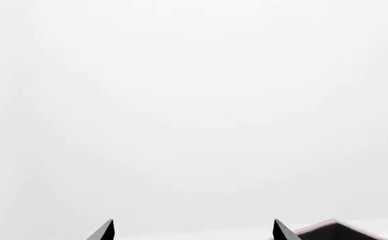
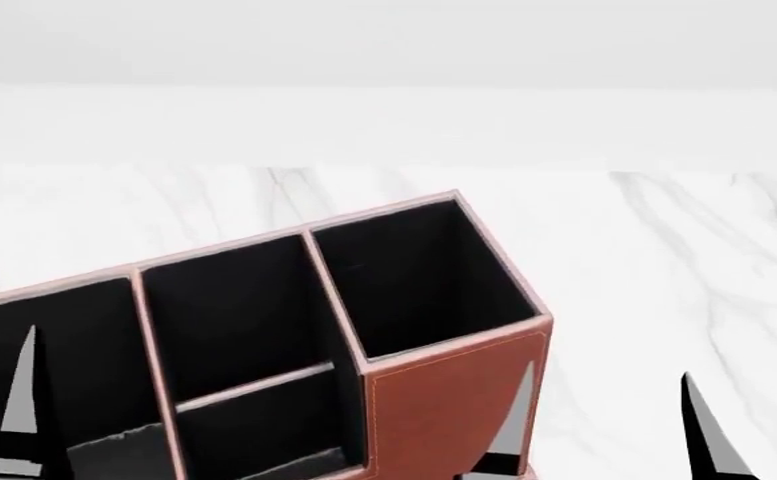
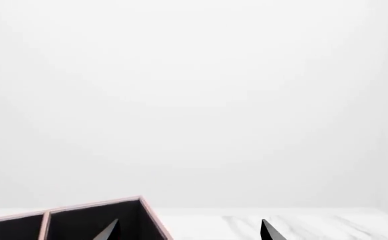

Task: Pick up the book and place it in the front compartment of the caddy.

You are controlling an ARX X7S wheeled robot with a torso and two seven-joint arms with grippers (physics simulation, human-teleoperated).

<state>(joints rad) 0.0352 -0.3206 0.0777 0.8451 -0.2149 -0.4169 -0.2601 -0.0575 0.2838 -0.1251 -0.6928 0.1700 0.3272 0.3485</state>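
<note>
Pictured from the head camera: the caddy (image 2: 448, 400) set askew on a white marble table (image 2: 708, 250), tall square pocket (image 2: 422, 275) at its far end. Between that pocket and the wide end pocket (image 2: 55, 350), two narrow pockets split by a pale-edged divider (image 2: 255, 385), the front compartment (image 2: 268, 430) the nearer. Spread wide and gripping nothing just beside the caddy's tall end: the right gripper (image 2: 611, 430). Likewise parted and empty in its wrist view: the left gripper (image 1: 194, 232), one finger (image 2: 21, 400) showing over the wide end pocket. Cannot place the book with certainty; only grey slivers low in the caddy's pockets.
</note>
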